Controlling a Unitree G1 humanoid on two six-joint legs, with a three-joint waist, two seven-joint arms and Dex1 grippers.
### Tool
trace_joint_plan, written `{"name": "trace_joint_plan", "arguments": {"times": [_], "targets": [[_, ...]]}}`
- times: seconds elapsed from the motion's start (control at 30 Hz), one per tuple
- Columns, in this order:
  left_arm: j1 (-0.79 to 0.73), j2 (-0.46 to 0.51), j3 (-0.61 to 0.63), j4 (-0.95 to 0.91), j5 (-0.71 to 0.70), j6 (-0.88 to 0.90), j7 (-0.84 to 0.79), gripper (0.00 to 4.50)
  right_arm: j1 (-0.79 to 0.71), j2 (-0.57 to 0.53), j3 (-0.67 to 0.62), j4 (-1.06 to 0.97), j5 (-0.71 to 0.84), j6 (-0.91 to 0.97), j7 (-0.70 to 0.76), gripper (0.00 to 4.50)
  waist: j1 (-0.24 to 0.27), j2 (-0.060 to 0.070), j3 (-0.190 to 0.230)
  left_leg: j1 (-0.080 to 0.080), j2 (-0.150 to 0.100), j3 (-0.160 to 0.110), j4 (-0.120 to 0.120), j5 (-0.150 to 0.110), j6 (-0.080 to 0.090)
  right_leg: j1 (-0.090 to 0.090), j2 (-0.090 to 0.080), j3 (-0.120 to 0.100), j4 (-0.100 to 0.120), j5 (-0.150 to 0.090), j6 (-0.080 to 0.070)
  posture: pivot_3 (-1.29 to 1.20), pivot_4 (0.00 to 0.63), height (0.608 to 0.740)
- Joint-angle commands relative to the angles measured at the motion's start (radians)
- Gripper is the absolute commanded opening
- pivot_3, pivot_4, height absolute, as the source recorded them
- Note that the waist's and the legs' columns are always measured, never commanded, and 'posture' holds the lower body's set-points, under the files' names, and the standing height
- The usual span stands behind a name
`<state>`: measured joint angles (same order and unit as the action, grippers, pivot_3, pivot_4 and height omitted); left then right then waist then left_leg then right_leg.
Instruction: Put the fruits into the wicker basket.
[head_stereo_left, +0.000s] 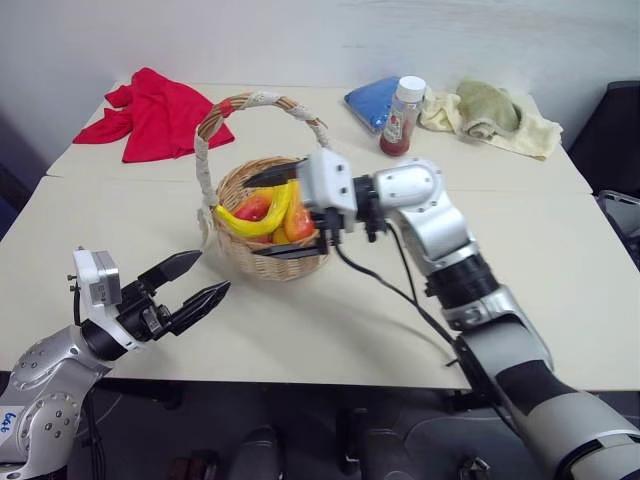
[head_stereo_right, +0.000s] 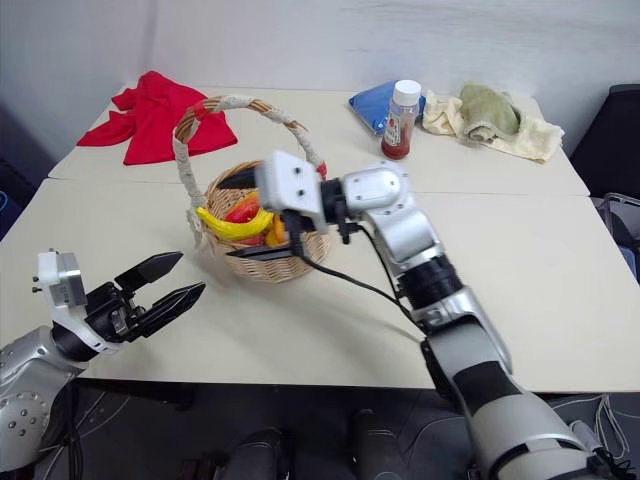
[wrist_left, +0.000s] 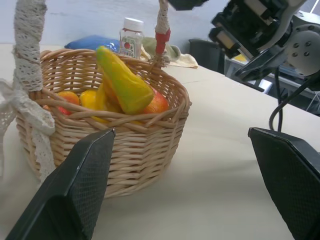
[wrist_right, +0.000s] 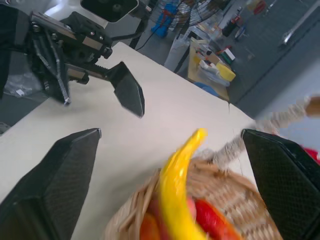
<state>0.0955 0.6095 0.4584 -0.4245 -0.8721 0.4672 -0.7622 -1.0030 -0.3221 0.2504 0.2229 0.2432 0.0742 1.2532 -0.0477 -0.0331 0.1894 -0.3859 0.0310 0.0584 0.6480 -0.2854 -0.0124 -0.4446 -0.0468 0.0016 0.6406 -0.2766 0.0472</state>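
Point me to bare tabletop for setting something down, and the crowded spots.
Free: the wide stretch of table on the right arm's outer side, and the front strip between the left gripper and the wicker basket. Crowded: the basket with the open right gripper over the banana, and the back edge with red cloth, bottle, towels.

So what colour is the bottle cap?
White; the bottle cap shows best in the left eye view.
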Motion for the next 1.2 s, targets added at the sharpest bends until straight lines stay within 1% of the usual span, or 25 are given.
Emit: {"name": "trace_joint_plan", "arguments": {"times": [0.03,0.1,0.2,0.23,0.33,0.47,0.57,0.67,0.7,0.73,0.77,0.87,1.0,1.07,1.13,1.2], "targets": [[0.001,0.012,0.013,-0.033,-0.006,-0.012,-0.007,4.50,0.052,-0.102,-0.063,-0.146,0.115,0.214,0.042,4.45,0.002,0.000,0.000,0.000,0.000,0.000,0.000,0.000,0.000,0.000,0.000,0.000,0.000,0.000,0.000,0.00,0.150,0.740],[0.000,0.013,0.013,-0.030,-0.005,-0.012,-0.009,4.50,0.062,-0.156,-0.072,-0.122,0.093,0.264,0.021,4.45,0.001,0.000,0.000,0.000,0.000,0.000,0.000,0.000,0.000,0.000,0.000,0.000,0.000,0.000,0.000,0.00,0.150,0.740],[-0.002,0.014,0.008,-0.028,-0.004,-0.011,-0.012,4.50,0.017,-0.160,-0.082,-0.009,0.040,0.309,-0.084,4.45,-0.010,0.000,0.000,0.001,0.000,0.001,-0.001,0.000,0.000,0.000,0.001,0.001,0.001,0.000,-0.001,0.00,0.150,0.740],[-0.004,0.013,0.005,-0.027,-0.002,-0.011,-0.014,4.50,-0.007,-0.150,-0.087,0.032,0.029,0.360,-0.126,4.45,-0.011,0.000,0.000,0.002,0.000,0.001,-0.001,0.000,0.000,0.000,0.001,0.002,0.001,-0.001,-0.001,0.00,0.150,0.740],[-0.010,0.012,-0.001,-0.025,-0.001,-0.012,-0.013,4.50,-0.059,-0.116,-0.102,0.106,0.042,0.401,-0.156,4.45,-0.012,0.001,0.000,0.002,0.001,0.002,-0.001,0.000,0.000,-0.001,0.003,0.002,0.003,-0.001,-0.002,0.00,0.150,0.740],[-0.019,0.009,-0.010,-0.020,0.004,-0.016,-0.014,4.50,-0.153,-0.016,-0.112,0.280,-0.017,0.269,-0.267,4.45,-0.012,0.001,0.000,0.002,0.001,0.002,-0.001,0.000,0.000,-0.001,0.004,0.002,0.003,-0.001,-0.002,0.00,0.150,0.740],[-0.019,0.013,-0.026,-0.022,0.023,-0.021,-0.023,4.50,-0.183,0.028,-0.101,0.371,-0.046,0.182,-0.263,3.82,-0.010,0.001,0.000,0.001,0.001,0.002,-0.001,0.000,0.000,-0.001,0.003,0.002,0.002,-0.001,-0.002,0.00,0.150,0.740],[-0.015,0.007,-0.024,-0.031,0.025,-0.026,-0.016,4.50,-0.191,0.047,-0.102,0.404,-0.044,0.160,-0.225,2.80,-0.006,0.001,0.000,0.000,0.001,0.002,0.000,0.000,0.000,-0.001,0.002,0.002,0.001,-0.001,-0.002,0.00,0.150,0.740],[-0.014,0.005,-0.022,-0.032,0.024,-0.027,-0.014,4.50,-0.193,0.049,-0.103,0.413,-0.047,0.153,-0.221,2.52,-0.006,0.001,0.000,0.000,0.001,0.002,0.000,0.000,0.000,-0.001,0.002,0.001,0.000,-0.001,-0.001,0.00,0.150,0.740],[-0.011,0.004,-0.019,-0.035,0.024,-0.029,-0.012,4.50,-0.193,0.048,-0.106,0.422,-0.055,0.139,-0.226,2.15,-0.006,0.001,0.000,-0.001,0.000,0.002,0.000,0.000,0.000,-0.001,0.002,0.002,0.000,0.000,-0.001,0.00,0.150,0.740],[-0.005,0.002,-0.016,-0.038,0.024,-0.031,-0.010,4.50,-0.189,0.040,-0.108,0.420,-0.058,0.134,-0.215,1.78,-0.007,0.001,0.000,-0.001,0.000,0.002,0.000,0.000,0.000,-0.001,0.002,0.002,-0.001,0.000,0.000,0.00,0.150,0.740],[0.017,-0.003,-0.009,-0.052,0.021,-0.038,-0.005,4.50,-0.169,0.003,-0.111,0.383,-0.060,0.134,-0.179,0.92,-0.007,0.001,0.001,-0.001,0.000,0.002,-0.001,0.000,0.000,-0.001,0.001,0.002,-0.001,0.000,0.000,0.00,0.150,0.740],[0.038,-0.005,-0.007,-0.060,0.021,-0.050,0.002,4.50,-0.135,-0.050,-0.133,0.317,-0.021,0.216,-0.129,0.92,-0.006,0.001,0.001,-0.001,0.000,0.001,-0.002,0.000,0.000,-0.001,0.001,0.001,-0.002,0.000,0.000,0.00,0.150,0.740],[0.041,-0.005,-0.006,-0.060,0.022,-0.054,0.005,4.50,-0.119,-0.093,-0.120,0.298,-0.035,0.253,-0.098,1.32,-0.007,0.001,0.001,-0.001,0.001,0.001,-0.001,0.000,0.000,-0.001,0.001,0.001,-0.002,0.000,0.000,0.00,0.150,0.740],[0.040,-0.004,-0.005,-0.056,0.024,-0.058,0.006,4.50,-0.133,-0.100,-0.147,0.341,-0.049,0.247,-0.156,1.80,-0.008,0.001,0.001,-0.001,0.001,0.001,-0.001,0.000,0.000,-0.001,0.001,0.001,-0.002,0.000,0.000,0.00,0.150,0.740],[0.038,-0.004,-0.006,-0.052,0.025,-0.059,0.005,4.50,-0.164,-0.092,-0.158,0.417,-0.089,0.173,-0.239,2.47,-0.011,0.001,0.001,0.000,0.000,0.002,-0.001,0.000,0.000,-0.001,0.002,0.002,-0.001,0.000,0.000,0.00,0.150,0.740]]}}
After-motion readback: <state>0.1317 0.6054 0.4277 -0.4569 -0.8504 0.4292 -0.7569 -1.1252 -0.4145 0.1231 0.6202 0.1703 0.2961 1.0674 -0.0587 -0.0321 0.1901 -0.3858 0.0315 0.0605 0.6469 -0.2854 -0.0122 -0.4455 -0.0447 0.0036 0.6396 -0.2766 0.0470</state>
